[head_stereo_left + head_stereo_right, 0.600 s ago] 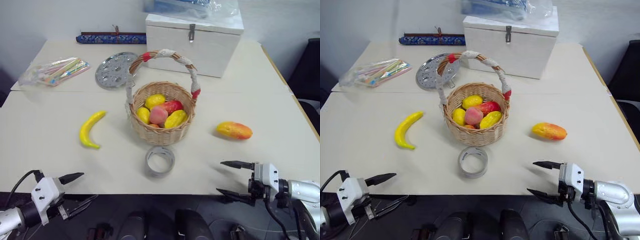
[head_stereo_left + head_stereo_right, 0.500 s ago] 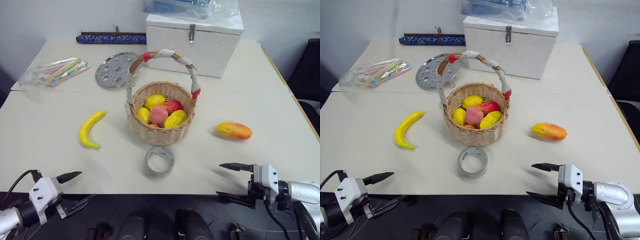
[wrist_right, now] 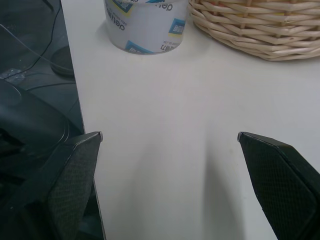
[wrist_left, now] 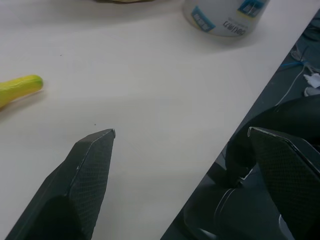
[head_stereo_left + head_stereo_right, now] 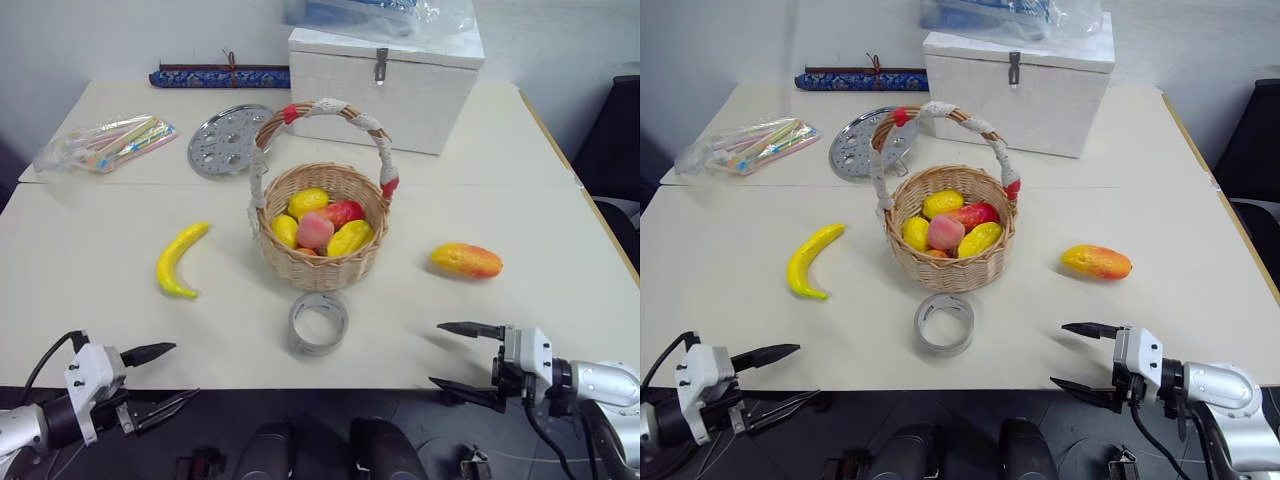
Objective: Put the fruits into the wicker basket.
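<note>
A curved yellow banana [image 5: 176, 260] lies on the white table left of the wicker basket [image 5: 320, 266]; its tip [image 4: 21, 86] shows in the left wrist view. The basket has an arched cloth-wrapped handle and holds several fruits. An orange-red mango [image 5: 466, 261] lies to the basket's right. My left gripper [image 5: 168, 378] hangs open at the table's near left edge, nothing between its fingers. My right gripper [image 5: 448, 355] stands open at the near right edge, below the mango, one finger over the table and one off it.
A grey tape ring [image 5: 318, 323] sits just in front of the basket. At the back stand a white box [image 5: 382, 82], a round metal plate [image 5: 226, 140], a plastic bag of coloured sticks [image 5: 105, 143] and a dark blue roll [image 5: 220, 76].
My left gripper has shifted slightly to the right along the table's near edge. The right gripper and the fruits have kept still.
</note>
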Available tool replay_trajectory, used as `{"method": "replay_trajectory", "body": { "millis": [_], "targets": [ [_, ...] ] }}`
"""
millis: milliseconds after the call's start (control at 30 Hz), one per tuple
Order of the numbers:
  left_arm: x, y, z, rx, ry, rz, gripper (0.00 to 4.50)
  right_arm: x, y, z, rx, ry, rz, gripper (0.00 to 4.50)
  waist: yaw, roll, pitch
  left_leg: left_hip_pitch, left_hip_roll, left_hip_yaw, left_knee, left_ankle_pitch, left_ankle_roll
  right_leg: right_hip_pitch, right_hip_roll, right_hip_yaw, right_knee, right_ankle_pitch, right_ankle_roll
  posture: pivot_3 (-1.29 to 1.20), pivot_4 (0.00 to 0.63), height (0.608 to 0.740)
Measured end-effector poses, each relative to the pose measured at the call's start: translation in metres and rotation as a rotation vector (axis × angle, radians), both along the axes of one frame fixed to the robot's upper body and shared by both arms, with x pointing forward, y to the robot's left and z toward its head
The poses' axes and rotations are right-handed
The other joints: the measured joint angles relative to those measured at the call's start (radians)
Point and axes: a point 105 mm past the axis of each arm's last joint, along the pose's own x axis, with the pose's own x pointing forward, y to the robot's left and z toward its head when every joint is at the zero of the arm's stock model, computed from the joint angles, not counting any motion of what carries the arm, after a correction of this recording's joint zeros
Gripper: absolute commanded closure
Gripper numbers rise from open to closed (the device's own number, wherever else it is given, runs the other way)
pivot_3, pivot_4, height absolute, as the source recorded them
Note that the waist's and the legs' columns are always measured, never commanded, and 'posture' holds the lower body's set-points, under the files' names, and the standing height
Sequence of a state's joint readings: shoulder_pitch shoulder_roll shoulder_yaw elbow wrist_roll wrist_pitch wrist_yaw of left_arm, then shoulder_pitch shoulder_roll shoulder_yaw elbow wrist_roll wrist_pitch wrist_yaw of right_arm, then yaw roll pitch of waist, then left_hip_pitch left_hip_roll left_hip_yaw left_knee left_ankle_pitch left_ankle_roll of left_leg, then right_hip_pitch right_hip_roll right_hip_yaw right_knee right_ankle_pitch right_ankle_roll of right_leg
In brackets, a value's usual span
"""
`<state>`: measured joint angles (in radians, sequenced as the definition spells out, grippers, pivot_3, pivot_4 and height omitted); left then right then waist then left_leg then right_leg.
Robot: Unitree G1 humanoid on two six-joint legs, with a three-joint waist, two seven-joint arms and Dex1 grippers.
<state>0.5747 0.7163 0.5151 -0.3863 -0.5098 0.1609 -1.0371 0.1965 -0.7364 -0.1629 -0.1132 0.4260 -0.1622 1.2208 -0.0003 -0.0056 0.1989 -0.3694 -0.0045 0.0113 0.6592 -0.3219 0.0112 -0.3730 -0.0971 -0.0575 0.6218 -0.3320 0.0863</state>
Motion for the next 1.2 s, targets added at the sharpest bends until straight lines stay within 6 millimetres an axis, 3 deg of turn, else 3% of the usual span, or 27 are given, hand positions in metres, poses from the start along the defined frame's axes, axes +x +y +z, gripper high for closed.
{"method": "replay_trajectory", "body": {
  "millis": [100, 233, 333, 433, 667, 800, 933, 1133, 1200],
  "targets": [
    [-0.004, -0.011, 0.009, 0.022, -0.003, -0.105, 0.02, -0.004, 0.011, 0.008, 0.014, 0.016, 0.066, 0.00, 0.000, 0.000, 0.000, 0.000, 0.000, 0.000, 0.000, 0.000, 0.000, 0.000, 0.000, 0.000, 0.001, 0.000, 0.000, 0.00, 0.150, 0.740],
    [0.004, -0.040, 0.043, 0.067, -0.144, -0.285, 0.02, -0.002, 0.058, 0.050, 0.030, -0.076, 0.292, 0.00, -0.002, 0.001, 0.000, 0.000, 0.000, -0.001, 0.001, 0.000, 0.000, 0.000, 0.000, 0.000, 0.001, 0.001, -0.001, 0.00, 0.150, 0.740],
    [0.008, -0.049, 0.048, 0.066, -0.164, -0.326, 0.02, 0.001, 0.092, 0.068, -0.013, -0.067, 0.439, 0.00, -0.007, 0.003, 0.000, -0.001, 0.000, -0.001, 0.001, 0.002, -0.004, -0.002, 0.001, 0.000, 0.001, 0.001, -0.001, 0.00, 0.150, 0.740],
    [0.009, -0.053, 0.043, 0.038, -0.135, -0.327, 0.02, 0.008, 0.111, 0.064, -0.158, -0.034, 0.543, 0.00, -0.004, 0.003, 0.000, -0.002, 0.000, -0.001, 0.001, 0.002, -0.004, -0.002, 0.001, 0.000, 0.000, 0.000, -0.002, 0.00, 0.150, 0.740],
    [0.000, -0.054, 0.027, 0.009, -0.048, -0.318, 0.02, 0.045, 0.159, 0.046, -0.383, -0.059, 0.623, 0.00, -0.005, 0.002, 0.000, -0.002, 0.000, -0.001, 0.002, 0.002, -0.004, -0.003, 0.001, -0.001, 0.000, 0.000, -0.002, 0.00, 0.150, 0.740],
    [0.001, -0.054, 0.026, 0.010, -0.049, -0.311, 0.00, 0.042, 0.166, 0.031, -0.479, -0.035, 0.691, 0.94, -0.001, 0.002, 0.000, -0.003, 0.000, -0.001, 0.003, 0.002, -0.003, -0.002, 0.000, -0.001, 0.000, 0.000, -0.002, 0.00, 0.150, 0.740],
    [0.003, -0.056, 0.027, 0.008, -0.060, -0.317, 0.00, 0.042, 0.161, 0.024, -0.523, -0.022, 0.711, 2.27, -0.005, 0.002, 0.000, -0.003, 0.000, -0.001, 0.004, 0.002, -0.003, -0.002, 0.001, -0.001, 0.001, 0.000, -0.002, 0.00, 0.150, 0.740],
    [0.018, -0.066, 0.027, -0.009, -0.083, -0.346, 0.00, 0.030, 0.156, 0.030, -0.487, 0.014, 0.764, 4.15, -0.002, 0.002, 0.000, -0.003, 0.000, -0.001, 0.003, 0.002, -0.004, -0.003, 0.001, -0.001, 0.002, 0.000, -0.001, 0.00, 0.150, 0.740],
    [0.020, -0.072, 0.026, -0.020, -0.080, -0.372, 0.00, 0.019, 0.143, 0.036, -0.425, 0.071, 0.759, 4.17, 0.002, 0.002, 0.000, -0.004, 0.000, -0.002, 0.003, 0.002, -0.003, -0.002, 0.000, -0.001, 0.001, 0.000, -0.001, 0.00, 0.150, 0.740]
  ]
}}
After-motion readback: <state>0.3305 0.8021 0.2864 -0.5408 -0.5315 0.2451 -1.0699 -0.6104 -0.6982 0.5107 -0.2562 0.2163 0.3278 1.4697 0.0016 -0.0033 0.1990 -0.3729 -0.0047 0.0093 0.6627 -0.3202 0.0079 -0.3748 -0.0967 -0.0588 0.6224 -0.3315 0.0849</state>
